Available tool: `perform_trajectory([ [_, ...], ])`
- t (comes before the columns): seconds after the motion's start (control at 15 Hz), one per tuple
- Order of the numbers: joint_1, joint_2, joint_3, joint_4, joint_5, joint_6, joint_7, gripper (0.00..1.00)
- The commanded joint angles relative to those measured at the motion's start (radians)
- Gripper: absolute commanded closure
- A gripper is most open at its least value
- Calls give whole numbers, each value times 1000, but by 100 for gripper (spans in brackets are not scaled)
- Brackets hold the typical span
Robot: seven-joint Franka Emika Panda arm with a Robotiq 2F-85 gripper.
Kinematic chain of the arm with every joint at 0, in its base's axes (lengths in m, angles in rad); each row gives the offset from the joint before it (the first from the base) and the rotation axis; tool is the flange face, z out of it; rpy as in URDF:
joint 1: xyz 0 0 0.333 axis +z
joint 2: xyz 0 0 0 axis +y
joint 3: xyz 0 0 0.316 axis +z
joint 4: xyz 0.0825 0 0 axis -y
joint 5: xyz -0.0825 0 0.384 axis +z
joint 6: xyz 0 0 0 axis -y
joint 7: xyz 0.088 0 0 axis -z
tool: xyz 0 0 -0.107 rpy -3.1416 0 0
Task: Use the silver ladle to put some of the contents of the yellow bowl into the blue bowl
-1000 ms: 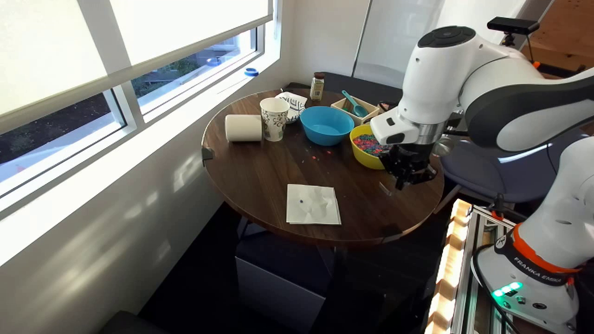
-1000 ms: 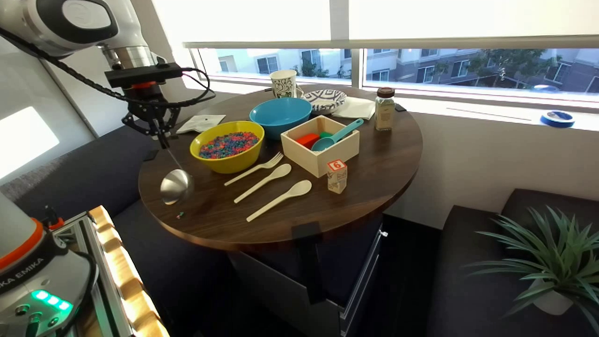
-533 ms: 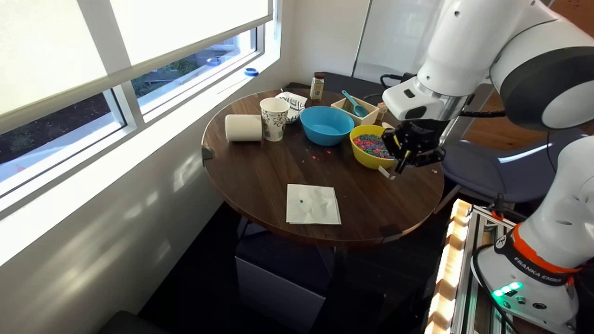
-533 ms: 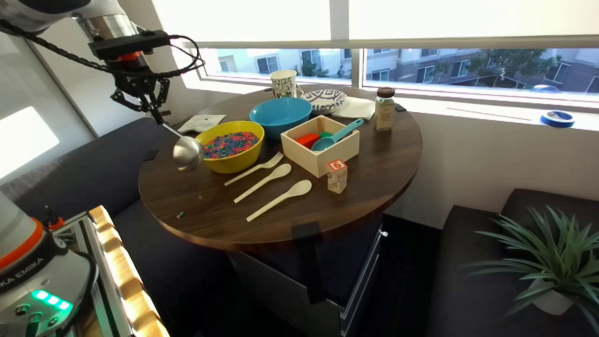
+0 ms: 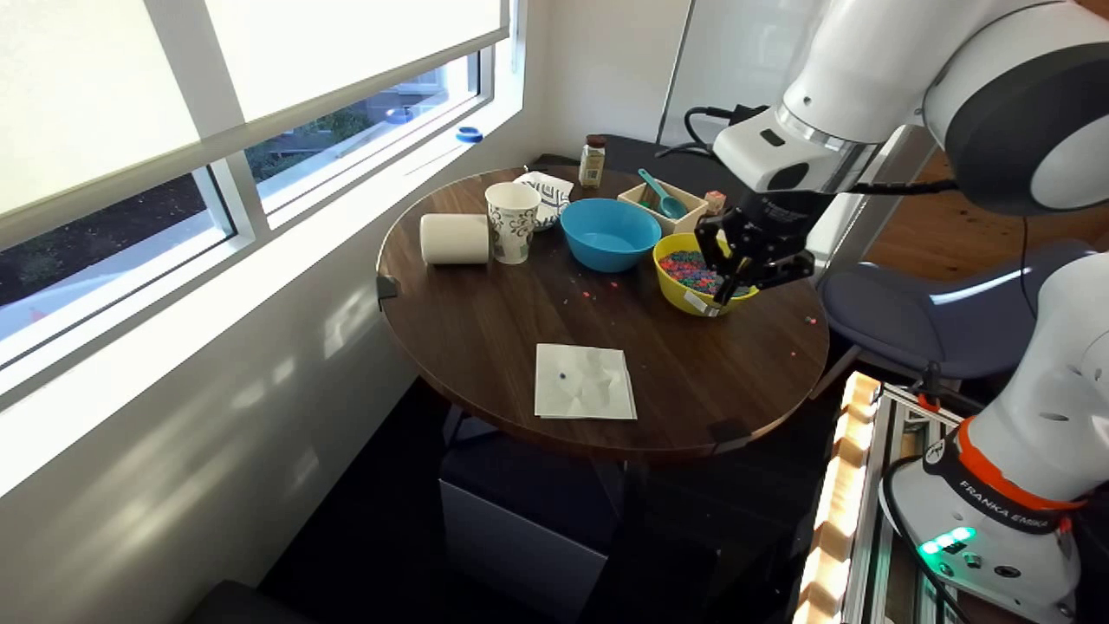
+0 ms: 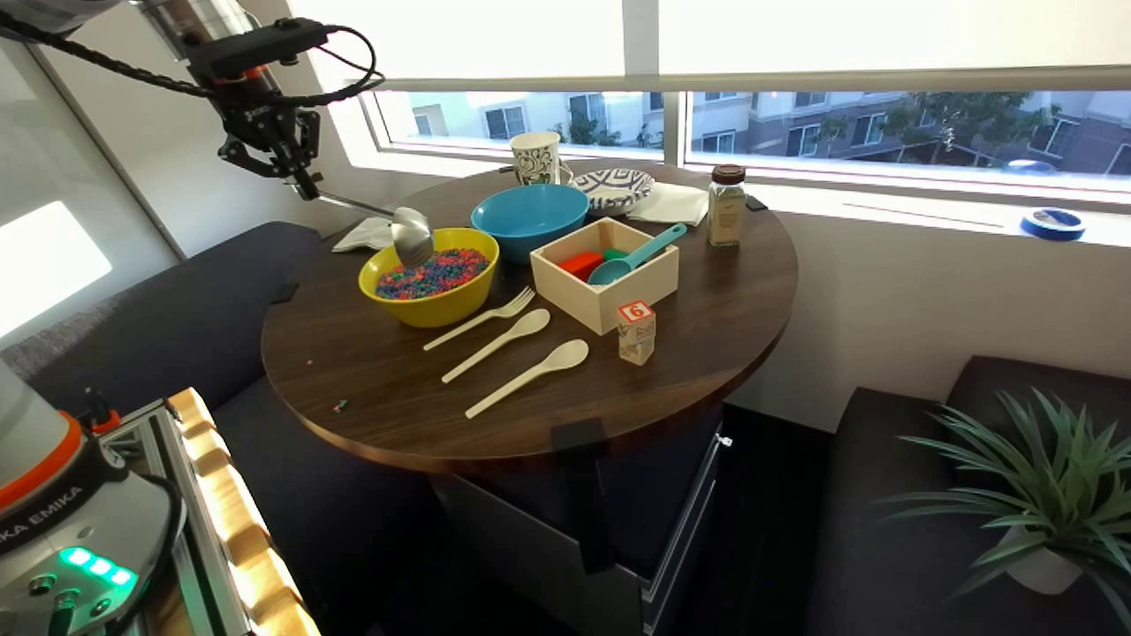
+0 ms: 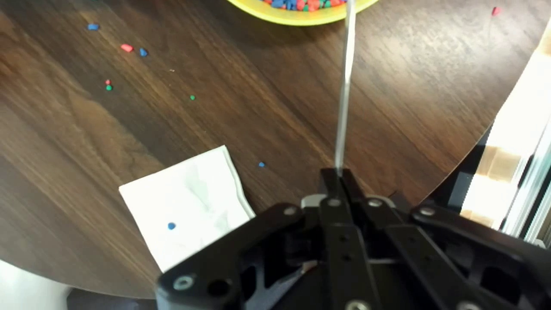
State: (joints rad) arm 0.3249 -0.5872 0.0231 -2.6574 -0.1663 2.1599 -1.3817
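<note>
My gripper [image 7: 338,174] is shut on the silver ladle [image 7: 344,90] by its handle. In an exterior view the gripper [image 6: 307,187] is raised left of the yellow bowl [image 6: 433,313], and the ladle's head [image 6: 413,237] is tilted over that bowl. Whether the head touches the contents [image 6: 452,272] or holds any is unclear. The contents are small red, blue and green pieces. In an exterior view the gripper [image 5: 726,293] is in front of part of the yellow bowl [image 5: 674,288]. The blue bowl [image 6: 530,231] stands beside the yellow one, also in an exterior view [image 5: 609,247]; no pieces show in it.
A wooden box [image 6: 601,296] with a teal scoop [image 6: 641,254] stands beside the bowls. A fork [image 6: 482,320], two spoons [image 6: 530,375] and stacked blocks [image 6: 636,336] lie near. A paper cup [image 5: 511,225] stands behind the napkin [image 5: 585,381]. Stray pieces dot the table [image 5: 485,338].
The gripper and ladle have risen and tilted. The ladle's head has moved from low over the table beside the yellow bowl to above that bowl. The bowls have not moved.
</note>
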Motion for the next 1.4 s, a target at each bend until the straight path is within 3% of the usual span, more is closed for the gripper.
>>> perform_trajectory([
  [0.0,29,57,-18,59,52,4,-106,99],
  [0.33,31,128,-11,95,99,28,-210,99],
  [0.73,3,96,14,80,84,10,-173,99],
  [1.0,10,110,34,47,33,156,-213,99],
  [1.33,28,143,21,9,80,254,-274,99],
])
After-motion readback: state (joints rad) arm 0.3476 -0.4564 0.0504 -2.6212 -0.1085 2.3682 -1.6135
